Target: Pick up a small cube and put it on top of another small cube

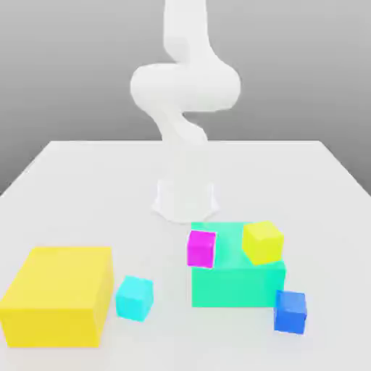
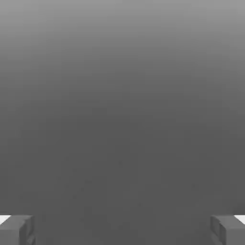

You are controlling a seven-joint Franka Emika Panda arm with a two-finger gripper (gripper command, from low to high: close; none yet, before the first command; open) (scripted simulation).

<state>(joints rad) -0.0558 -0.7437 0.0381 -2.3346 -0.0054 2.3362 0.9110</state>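
Note:
The small cyan cube (image 1: 134,298) rests on the white table (image 1: 87,188) near the front, just to the exterior view's right of a big yellow block. The small magenta-pink cube (image 1: 201,248) sits at the upper left corner of the big green-teal block (image 1: 239,282); whether it rests on that block or beside it I cannot tell. In the hand view my gripper (image 2: 122,230) is open, its grey fingertips (image 2: 16,230) far apart with nothing between them, facing plain grey background. The white arm (image 1: 185,90) stands folded at the back, well behind the cubes.
A big yellow block (image 1: 58,296) fills the front at the exterior view's left. A small yellow cube (image 1: 262,241) sits on the green-teal block. A small darker blue cube (image 1: 290,311) lies at that block's front right corner. The arm's base (image 1: 185,199) stands mid-table.

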